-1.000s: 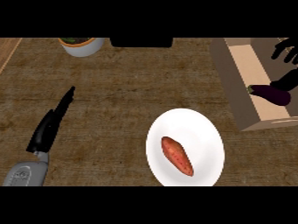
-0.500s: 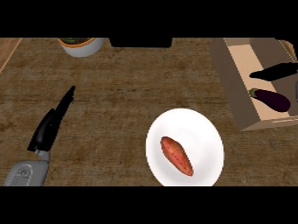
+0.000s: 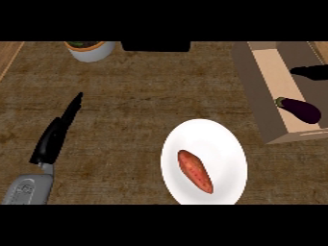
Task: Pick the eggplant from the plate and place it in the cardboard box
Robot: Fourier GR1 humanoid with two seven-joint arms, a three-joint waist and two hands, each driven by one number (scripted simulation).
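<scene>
Eggplant (image 3: 299,109) lying inside the cardboard box (image 3: 301,135) near its front wall, right hand (image 3: 321,72) hovering over the box just beyond it, open or closed impossible to tell, left hand (image 3: 55,136) resting open at lower left, sweet potato (image 3: 195,171) sitting on the white plate (image 3: 223,139)

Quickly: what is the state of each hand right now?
Left hand: open, fingers straight, holding nothing.
Right hand: mostly out of view over the cardboard box; cannot be told. The eggplant lies apart from it.
</scene>
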